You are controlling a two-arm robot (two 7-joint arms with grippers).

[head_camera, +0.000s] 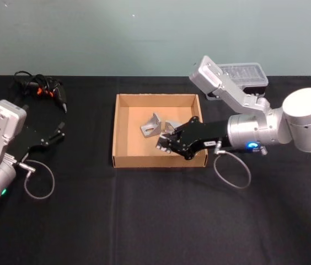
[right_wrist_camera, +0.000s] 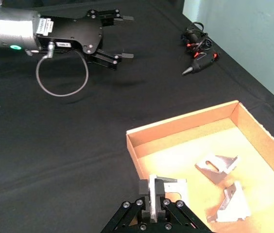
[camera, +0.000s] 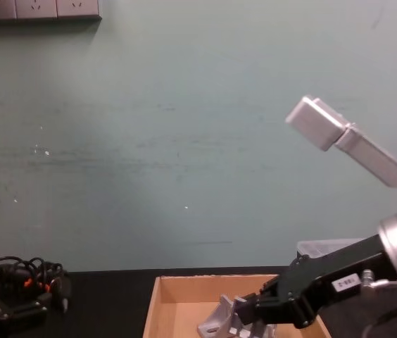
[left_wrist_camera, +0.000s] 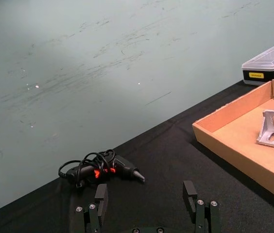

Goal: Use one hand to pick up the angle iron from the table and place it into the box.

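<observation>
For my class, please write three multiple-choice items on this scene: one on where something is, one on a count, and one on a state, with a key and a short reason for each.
1. Where is the right hand?
A. Over the box
B. Beside the glue gun
C. Behind the plastic case

2. How many angle irons lie loose on the floor of the box, apart from the one in the right hand?
A. None
B. Two
C. Five

3. What state is the left hand in?
A. Shut on an angle iron
B. Open and holding nothing
C. Shut on the glue gun

Key: 1 A, the head view shows it reaching in over the box's right wall. 2 B, the right wrist view shows two loose irons on the box floor. 3 B, its fingers are spread apart over the table with nothing between them, while the right hand grips an angle iron.
</observation>
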